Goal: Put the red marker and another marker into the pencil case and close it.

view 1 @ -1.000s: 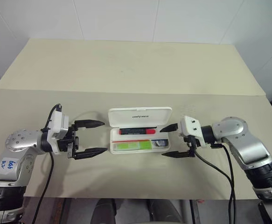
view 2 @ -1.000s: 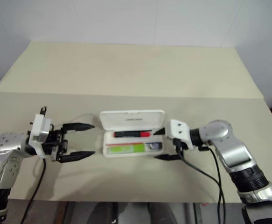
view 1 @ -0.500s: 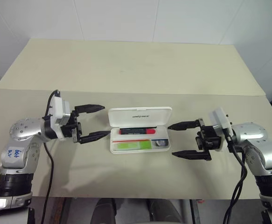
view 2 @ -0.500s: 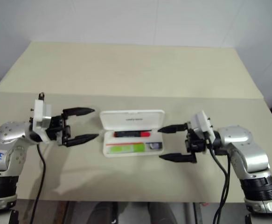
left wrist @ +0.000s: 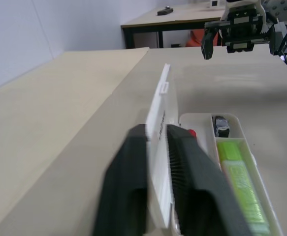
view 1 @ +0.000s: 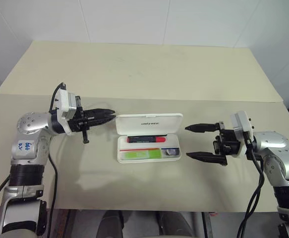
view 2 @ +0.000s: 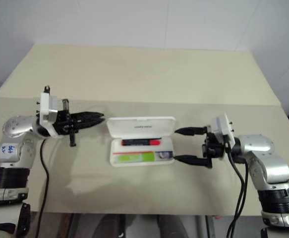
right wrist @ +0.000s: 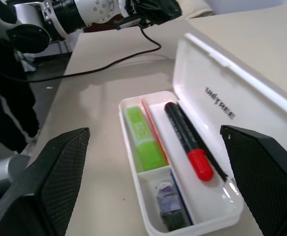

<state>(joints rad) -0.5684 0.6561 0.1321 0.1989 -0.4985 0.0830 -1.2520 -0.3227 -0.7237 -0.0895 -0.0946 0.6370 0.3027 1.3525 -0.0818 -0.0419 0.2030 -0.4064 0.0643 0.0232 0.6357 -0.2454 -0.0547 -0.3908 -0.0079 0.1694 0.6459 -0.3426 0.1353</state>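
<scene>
Left eye view: a beige table (view 1: 144, 69) holds the pencil case (view 1: 148, 124), lid upright, with the red marker (view 1: 145, 140) and green highlighter (view 1: 142, 154) inside. Left gripper (view 1: 110, 115) is nearly closed, empty, just off the lid's left edge; right gripper (view 1: 196, 142) hangs released just beside the case

We take this for a robot lab: a bare beige table (view 1: 144, 69) against plain white walls (view 1: 134, 20), with another dark-framed workbench (left wrist: 182, 19) beyond.
</scene>
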